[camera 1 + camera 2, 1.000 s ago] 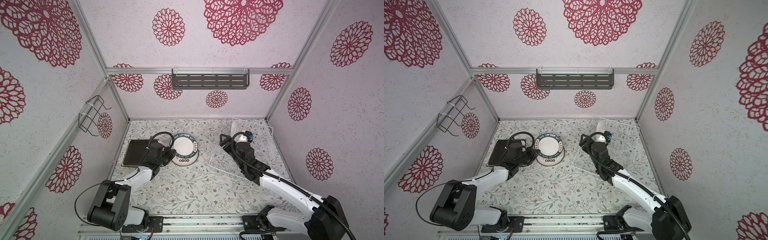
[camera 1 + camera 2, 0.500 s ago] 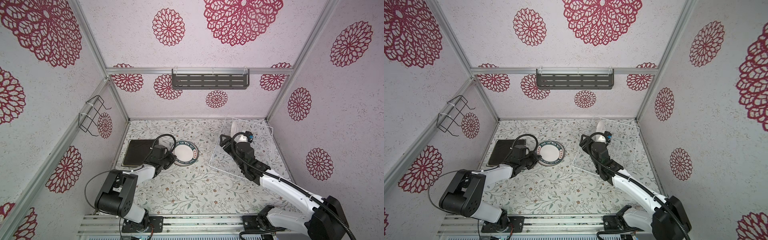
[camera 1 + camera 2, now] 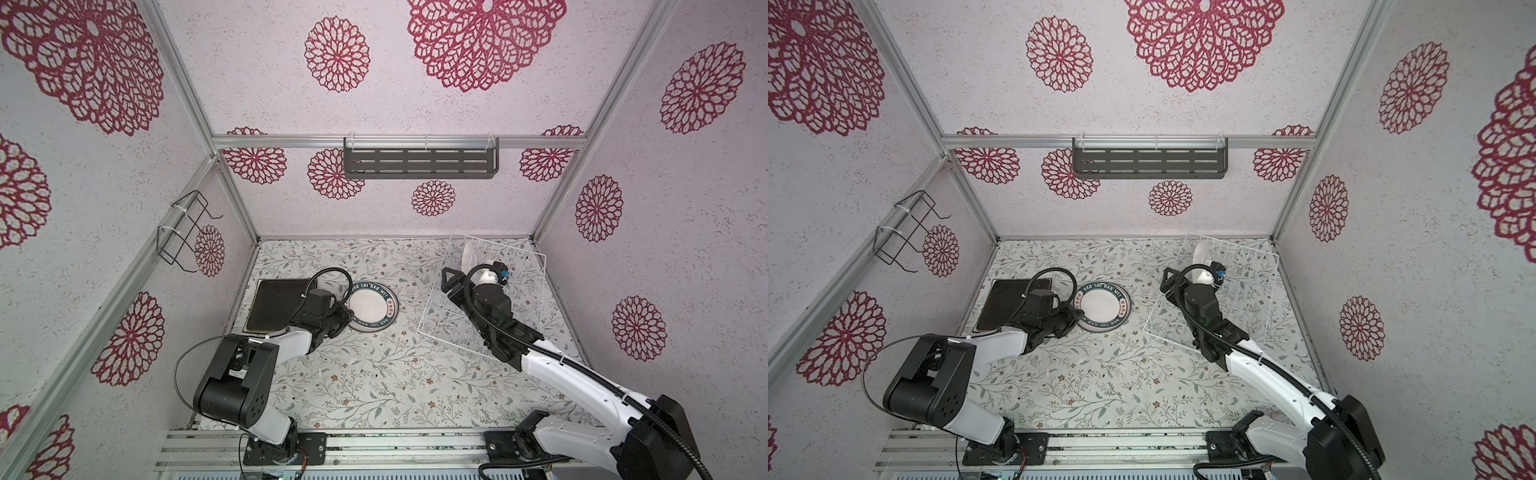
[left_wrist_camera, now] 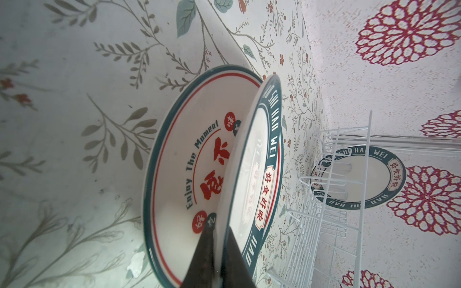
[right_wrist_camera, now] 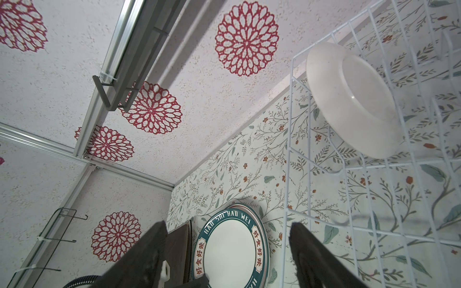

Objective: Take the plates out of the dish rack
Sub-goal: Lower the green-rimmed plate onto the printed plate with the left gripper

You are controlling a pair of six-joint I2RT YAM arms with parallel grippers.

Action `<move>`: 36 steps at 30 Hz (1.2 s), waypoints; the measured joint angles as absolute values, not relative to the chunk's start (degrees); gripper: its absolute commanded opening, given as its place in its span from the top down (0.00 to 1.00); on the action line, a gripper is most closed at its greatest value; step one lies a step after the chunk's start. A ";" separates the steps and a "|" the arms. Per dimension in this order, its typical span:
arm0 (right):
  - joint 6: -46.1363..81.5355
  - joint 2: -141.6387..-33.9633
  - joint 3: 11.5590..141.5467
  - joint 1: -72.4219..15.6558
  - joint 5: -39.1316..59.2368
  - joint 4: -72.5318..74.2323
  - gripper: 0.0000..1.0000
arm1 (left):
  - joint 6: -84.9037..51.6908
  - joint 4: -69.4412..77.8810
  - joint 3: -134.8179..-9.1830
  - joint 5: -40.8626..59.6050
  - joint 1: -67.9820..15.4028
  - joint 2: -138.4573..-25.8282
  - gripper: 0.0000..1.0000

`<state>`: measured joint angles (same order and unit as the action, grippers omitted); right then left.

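Top views, table: the floral tabletop [image 3: 374, 374] fills the floor of the walled cell.
Rack: the white wire dish rack [image 3: 498, 244] sits on the table's right side, toward the back.
Plate in rack: an upright round plate [image 3: 468, 257], white-backed with a lettered teal rim, stands at the rack's far left corner.
Black plate: the square black plate [image 3: 272, 305] lies flat at the left, outside the rack.
Stack: the teal-rimmed round plate [image 3: 372, 305] lies just right of it, tilted over the red-character round plate [image 4: 184, 159].
Left pincer: the left gripper [image 4: 219, 244] is narrow, pinching the teal-rimmed round plate's edge.
Right pincer: the right gripper [image 5: 228, 225] is spread wide and holds nothing, by the rack's left side.
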<state>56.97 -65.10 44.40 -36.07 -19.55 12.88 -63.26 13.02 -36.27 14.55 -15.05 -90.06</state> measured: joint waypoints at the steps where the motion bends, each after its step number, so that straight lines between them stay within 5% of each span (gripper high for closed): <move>1: 56.97 -65.10 44.40 -36.07 -19.55 12.86 0.20 | -63.26 12.97 -36.27 14.55 -15.03 -90.06 0.85; 36: 56.97 -64.84 44.38 -35.22 -19.57 12.51 0.20 | -60.45 6.72 -39.79 12.45 -15.05 -90.00 0.36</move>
